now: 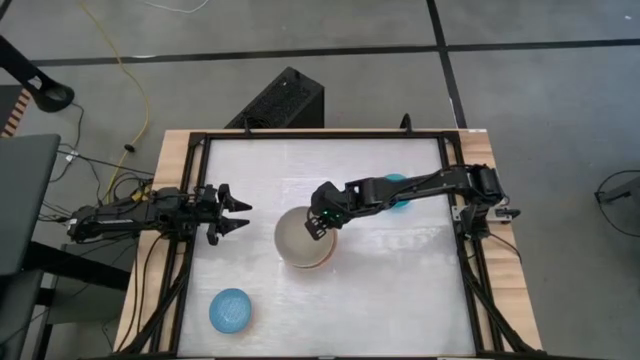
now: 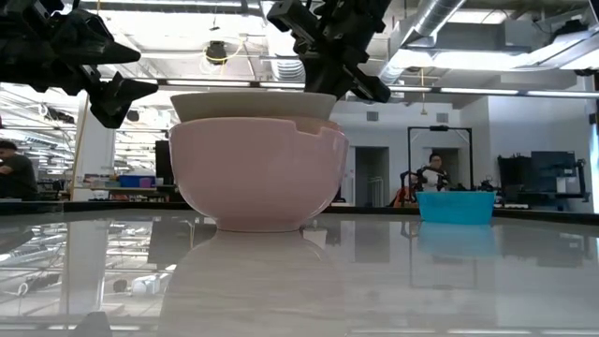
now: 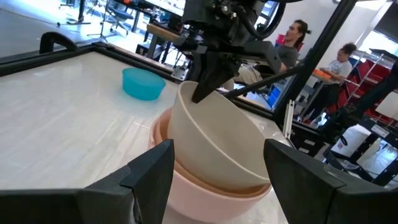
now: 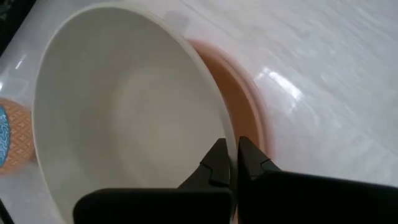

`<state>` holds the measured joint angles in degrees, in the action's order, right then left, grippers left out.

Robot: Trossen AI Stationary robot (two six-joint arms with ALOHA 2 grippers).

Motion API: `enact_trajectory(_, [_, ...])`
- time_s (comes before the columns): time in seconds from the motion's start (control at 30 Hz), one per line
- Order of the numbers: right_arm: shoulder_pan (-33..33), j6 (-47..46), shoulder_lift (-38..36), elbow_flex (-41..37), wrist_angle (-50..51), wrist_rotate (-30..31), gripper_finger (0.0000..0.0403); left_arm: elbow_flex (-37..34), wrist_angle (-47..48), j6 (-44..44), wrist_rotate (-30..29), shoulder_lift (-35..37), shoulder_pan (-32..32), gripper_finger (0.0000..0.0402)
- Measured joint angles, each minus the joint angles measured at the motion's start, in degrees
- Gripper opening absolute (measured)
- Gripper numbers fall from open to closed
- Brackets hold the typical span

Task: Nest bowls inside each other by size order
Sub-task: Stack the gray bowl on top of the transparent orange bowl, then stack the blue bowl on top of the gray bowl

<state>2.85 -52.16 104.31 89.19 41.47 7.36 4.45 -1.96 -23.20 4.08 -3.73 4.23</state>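
Note:
A pale grey-beige bowl sits in the salmon-pink bowl, which stands with its base on the table's middle. My right gripper is shut on the pale bowl's rim at its right side. My left gripper is open and empty just left of the stack, and its fingers point at it. The teal-blue bowl stands upright on the table under my right arm, and the light blue bowl stands near the front left. No separate cream-white bowl shows. My right gripper pinches the pale bowl's rim between its two fingers, one inside the bowl and one outside. The fingers come from above, slanting down from the table's right. The bowl sits tilted in the pink bowl, its rim higher on the gripper's side.
A black frame runs around the white table top. People and workshop gear show in the room beyond the table. Bare table lies to the front right of the stack.

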Motion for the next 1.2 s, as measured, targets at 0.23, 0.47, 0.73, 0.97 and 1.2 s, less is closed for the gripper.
enact_trajectory(0.23, [0.0,-0.4,0.0,0.0,0.0,0.0,0.0,0.0,0.0,0.0,0.0,0.0,0.0,0.0238])
enact_trajectory(0.47, [0.0,-1.9,0.0,-0.1,0.1,0.0,0.0005,0.0,0.0,0.0,0.0,0.0,0.0,0.0238])
enact_trajectory(0.73, [0.0,-3.1,0.0,-0.1,0.6,-0.4,0.0076,0.0,0.0,0.0,0.0,0.0,0.0,0.0238])
enact_trajectory(0.97, [0.0,-3.5,-0.1,-0.1,1.6,-1.0,0.013,0.0,0.0,0.0,0.0,0.0,0.0,0.0238])
enact_trajectory(1.2, [0.0,-1.3,-0.4,-0.1,1.7,-1.3,0.0173,0.0,0.0,0.0,0.0,0.0,0.0,0.0238])
